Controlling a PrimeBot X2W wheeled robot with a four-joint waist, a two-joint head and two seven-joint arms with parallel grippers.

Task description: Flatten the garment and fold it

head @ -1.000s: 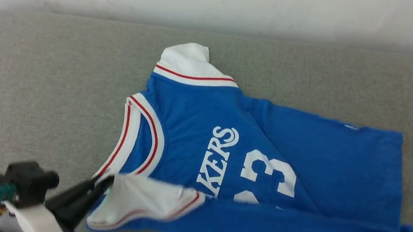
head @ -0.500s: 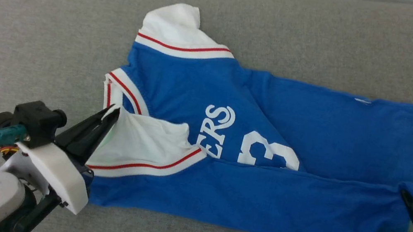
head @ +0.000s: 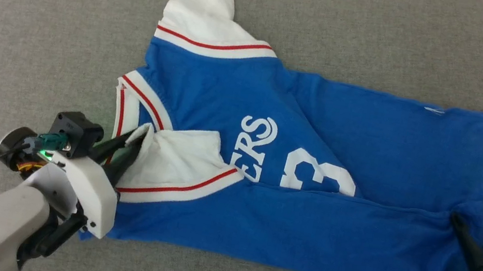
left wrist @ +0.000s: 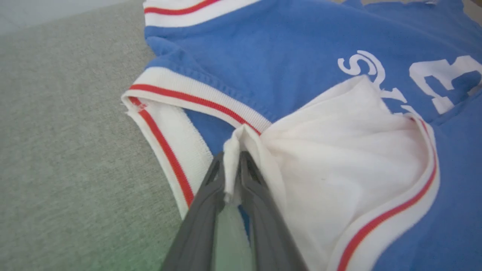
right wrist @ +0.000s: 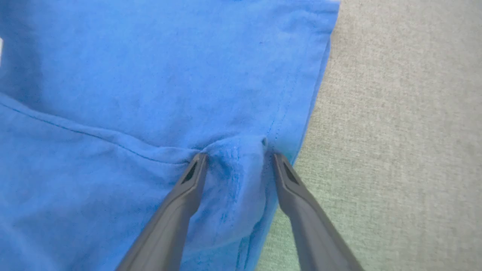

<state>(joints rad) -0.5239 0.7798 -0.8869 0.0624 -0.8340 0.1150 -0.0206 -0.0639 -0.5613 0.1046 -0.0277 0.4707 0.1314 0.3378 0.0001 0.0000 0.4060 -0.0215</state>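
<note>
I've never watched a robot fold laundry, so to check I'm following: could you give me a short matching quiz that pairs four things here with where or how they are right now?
Things:
1. left gripper
2. right gripper
3. far white sleeve
4. number 3

States:
A. open, with a finger on either side of the bunched blue hem corner
B. lower part hidden under the folded-over blue flap
C. shut on the near white sleeve of the jersey
D. lying out on the grey surface, with no gripper on it

Pairs: 1-C, 2-A, 3-D, 4-B.
</note>
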